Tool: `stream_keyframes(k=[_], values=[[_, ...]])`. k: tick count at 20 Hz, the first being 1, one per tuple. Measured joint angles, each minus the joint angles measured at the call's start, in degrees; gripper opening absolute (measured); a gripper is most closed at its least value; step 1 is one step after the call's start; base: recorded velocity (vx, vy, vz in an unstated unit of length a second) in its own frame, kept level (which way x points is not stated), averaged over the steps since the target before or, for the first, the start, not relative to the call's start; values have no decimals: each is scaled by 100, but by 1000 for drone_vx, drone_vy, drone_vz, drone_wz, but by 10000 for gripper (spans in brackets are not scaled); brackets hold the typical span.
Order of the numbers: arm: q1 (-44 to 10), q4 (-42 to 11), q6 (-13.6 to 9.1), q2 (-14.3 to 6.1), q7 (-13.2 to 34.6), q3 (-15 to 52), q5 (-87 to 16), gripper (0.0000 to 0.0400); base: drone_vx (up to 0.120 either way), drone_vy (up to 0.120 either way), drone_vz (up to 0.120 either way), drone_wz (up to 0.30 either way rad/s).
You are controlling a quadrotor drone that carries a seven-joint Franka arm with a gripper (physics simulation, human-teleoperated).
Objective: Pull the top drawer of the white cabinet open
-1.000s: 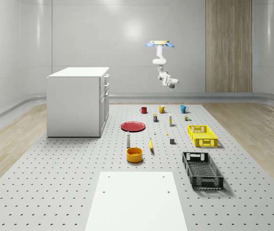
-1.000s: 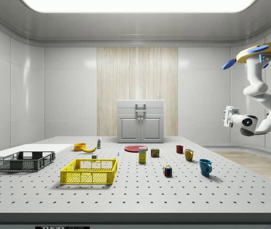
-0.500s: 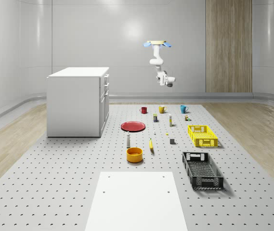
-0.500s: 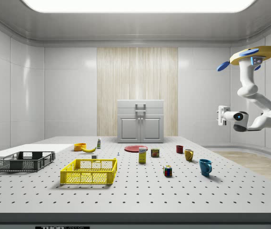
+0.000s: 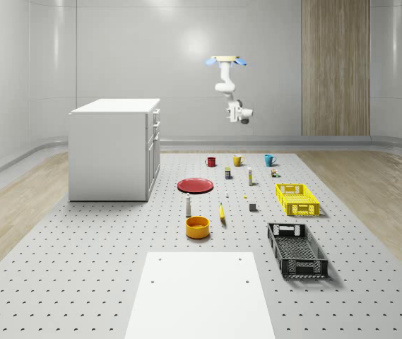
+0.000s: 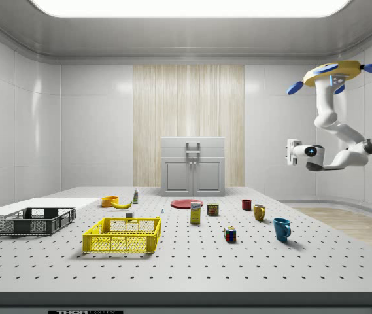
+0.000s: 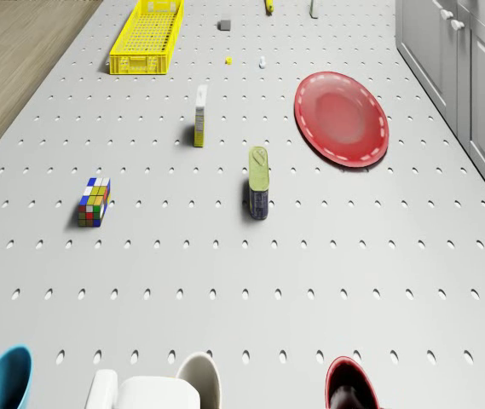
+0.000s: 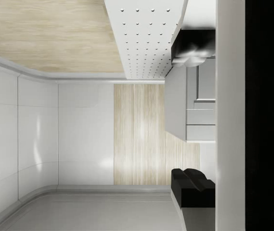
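The white cabinet (image 5: 116, 148) stands on the perforated table at the whole-scene view's left, and its drawers are closed. In the side view the cabinet (image 6: 193, 166) faces the camera, with the top drawer (image 6: 193, 145) carrying a small handle. The cabinet front (image 7: 472, 77) edges the drone view. My drone (image 5: 223, 61) hovers high over the far end of the table, above the mugs. The arm hangs below it, and the gripper (image 5: 243, 119) (image 6: 291, 152) points toward the cabinet at about drawer height, far from it. The cabinet (image 8: 194, 103) appears small in the wrist view.
Between drone and cabinet lie a red plate (image 7: 342, 118), a can (image 7: 259, 183), a small box (image 7: 199, 115) and a Rubik's cube (image 7: 94, 202). Three mugs (image 6: 259, 212) stand under the drone. A yellow crate (image 5: 297, 199), black crate (image 5: 297, 249) and orange bowl (image 5: 197, 227) sit nearer.
The drone with its arm has shifted toward the whole-scene view's left and the side view's left, nearer the cabinet. The gripper has risen a little.
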Motion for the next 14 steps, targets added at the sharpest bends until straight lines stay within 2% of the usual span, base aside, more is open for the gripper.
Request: stream_keyframes(k=[8, 10, 14], values=[[271, -34, 223, -213, 119, -133, -140, 312, 120, -120, 120, 0], [334, -41, 276, -265, 149, -162, -176, 312, 120, -120, 0, 0], [455, -55, 380, -367, 209, -216, -249, 312, 120, -120, 110, 0]])
